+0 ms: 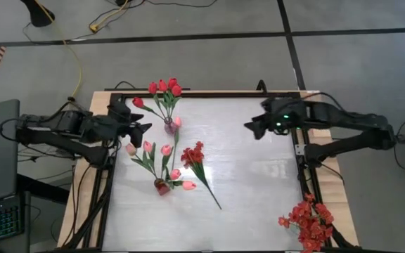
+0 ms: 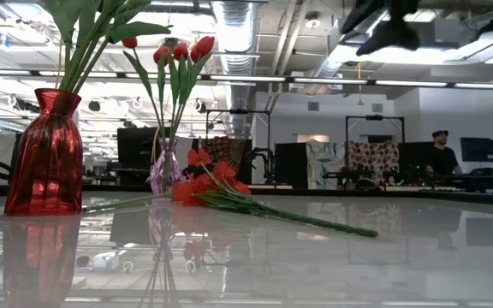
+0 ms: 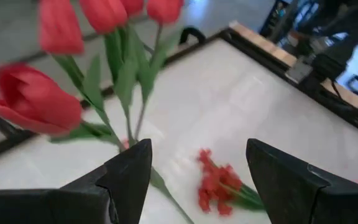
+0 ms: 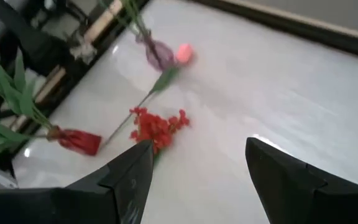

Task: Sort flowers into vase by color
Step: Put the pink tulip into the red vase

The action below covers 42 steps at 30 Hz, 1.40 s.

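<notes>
both tools released: left tool [image 1: 145, 131] by red tulips in purple glass vase [image 1: 169, 126]; right tool [image 1: 248, 126] upper right, likely eyeing loose red blossom spray [image 1: 194, 156] at centre.

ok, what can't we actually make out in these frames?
- Second red spray, high view: partly cut off by the bottom edge.
- Red vase, low view: its blooms are out of frame above the top edge.
- Right gripper, low view: dark silhouette against ceiling lights, detail lost.
- Red tulips, left wrist view: blurred, too close.
</notes>
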Each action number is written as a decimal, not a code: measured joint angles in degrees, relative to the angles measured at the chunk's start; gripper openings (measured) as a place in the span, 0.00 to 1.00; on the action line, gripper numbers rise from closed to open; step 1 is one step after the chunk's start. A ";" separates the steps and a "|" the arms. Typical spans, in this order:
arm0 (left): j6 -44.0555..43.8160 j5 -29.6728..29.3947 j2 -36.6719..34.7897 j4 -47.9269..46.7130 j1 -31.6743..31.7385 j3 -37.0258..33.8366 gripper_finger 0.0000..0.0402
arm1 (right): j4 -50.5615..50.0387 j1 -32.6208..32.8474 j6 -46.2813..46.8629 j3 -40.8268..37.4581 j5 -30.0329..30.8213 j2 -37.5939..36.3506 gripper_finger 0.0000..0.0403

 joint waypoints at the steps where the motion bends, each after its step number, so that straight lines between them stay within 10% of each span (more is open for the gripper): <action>1: -0.31 2.34 0.02 -0.11 1.11 0.00 0.62 | 0.82 -0.35 -1.00 0.00 -1.28 1.35 0.70; 26: -18.86 27.21 7.68 -11.46 11.77 -5.60 0.62 | 18.24 -0.60 -13.62 -0.02 -5.62 15.23 0.70; 42: -10.81 27.27 6.46 4.89 18.04 -8.55 0.62 | 17.51 -0.75 -16.35 -0.02 -5.62 15.23 0.70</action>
